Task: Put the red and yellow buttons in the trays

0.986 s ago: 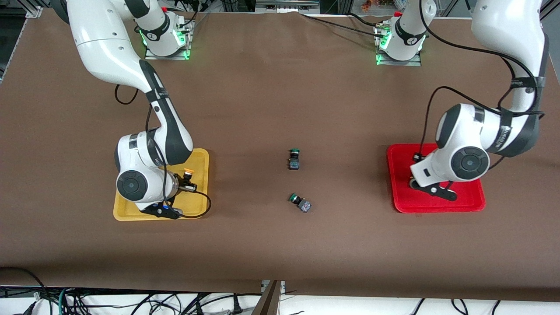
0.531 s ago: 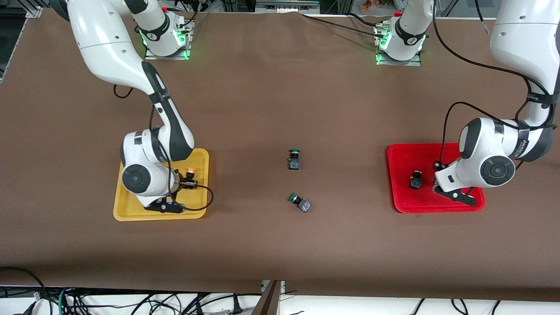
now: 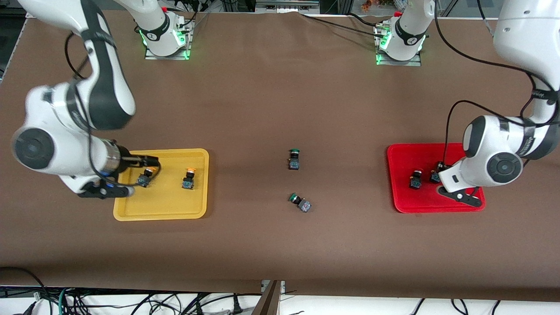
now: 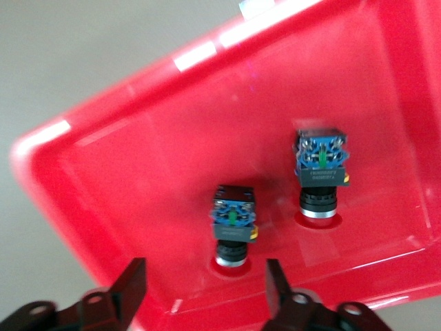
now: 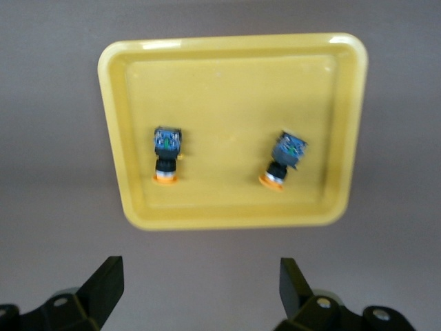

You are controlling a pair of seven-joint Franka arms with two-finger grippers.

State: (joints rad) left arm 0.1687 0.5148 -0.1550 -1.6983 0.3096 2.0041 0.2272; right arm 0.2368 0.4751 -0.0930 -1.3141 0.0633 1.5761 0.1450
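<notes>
Two yellow buttons (image 3: 145,176) (image 3: 189,178) lie in the yellow tray (image 3: 162,205); the right wrist view shows both (image 5: 167,155) (image 5: 282,162) in the tray (image 5: 234,89). Two red buttons (image 3: 415,178) (image 3: 435,176) lie in the red tray (image 3: 402,197), and show in the left wrist view (image 4: 234,224) (image 4: 320,176) on the red tray (image 4: 138,172). My right gripper (image 3: 104,191) (image 5: 200,286) is open and empty, raised over the yellow tray. My left gripper (image 3: 459,194) (image 4: 204,286) is open and empty, low over the red tray's rim.
Two green-capped buttons (image 3: 294,159) (image 3: 300,203) lie on the brown table midway between the trays, one nearer the front camera than the other. The arm bases stand at the table's back edge.
My right arm has risen over the yellow tray and shifted a little toward its own end of the table, uncovering the second yellow button. My left arm has drawn back, uncovering both red buttons.
</notes>
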